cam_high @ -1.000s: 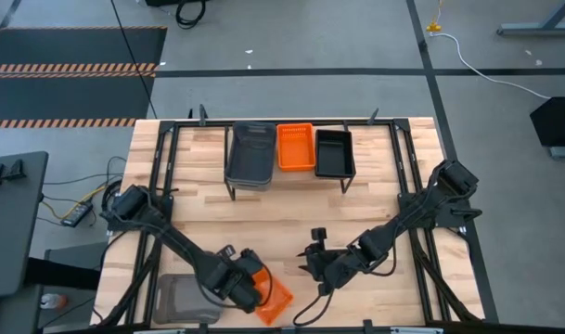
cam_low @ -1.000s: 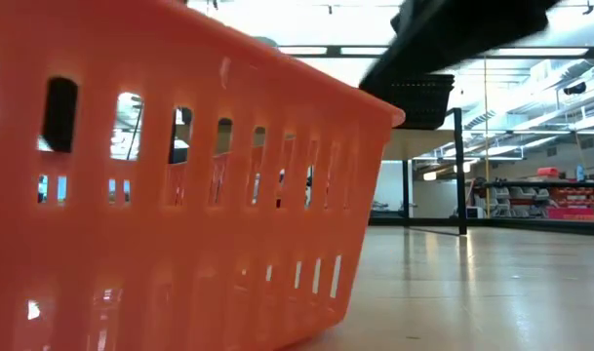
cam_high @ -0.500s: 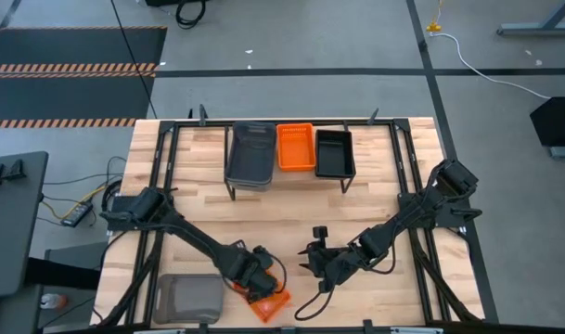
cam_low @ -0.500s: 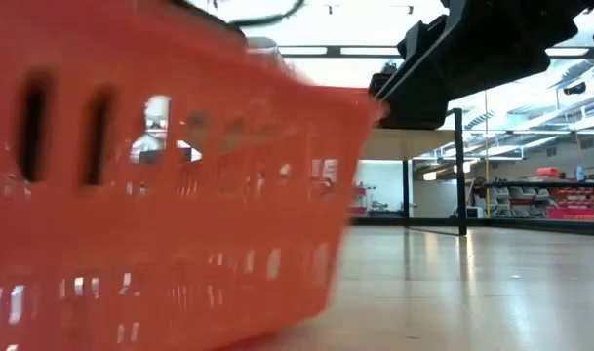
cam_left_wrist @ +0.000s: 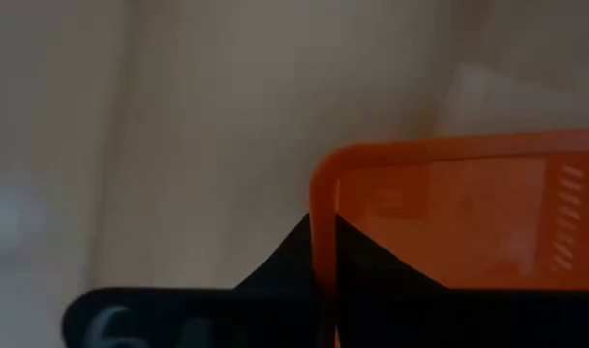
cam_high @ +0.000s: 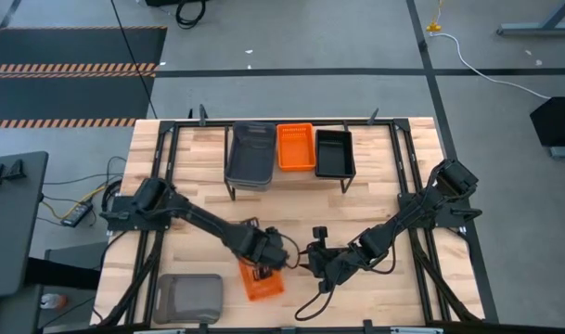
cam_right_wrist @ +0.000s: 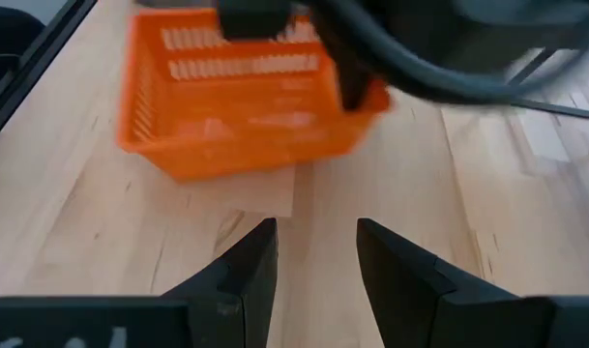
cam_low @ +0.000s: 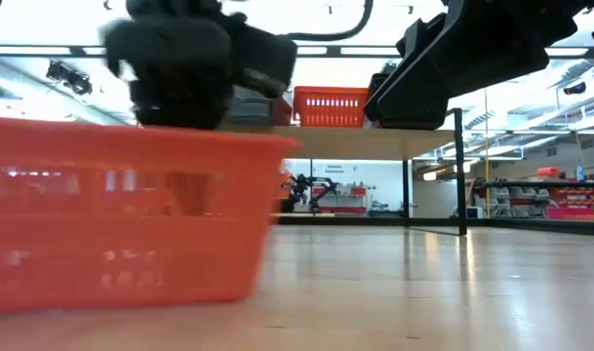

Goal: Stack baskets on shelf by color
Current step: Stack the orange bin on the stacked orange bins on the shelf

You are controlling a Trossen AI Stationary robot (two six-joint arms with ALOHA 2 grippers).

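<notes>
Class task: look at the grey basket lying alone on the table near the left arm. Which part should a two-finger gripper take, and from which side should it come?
Take the grey basket by its rim, one finger inside and one outside, coming straight down from above. It lies flat with its open side up, so the thin wall is exposed, while the whole tray looks too wide to span. The edge toward the left gripper seems handiest.

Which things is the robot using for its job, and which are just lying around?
For the job:
bright orange plastic basket, held by left end effector
grey basket
shelf with baskets

Lying about:
black box and cables
waiting right end effector
</notes>
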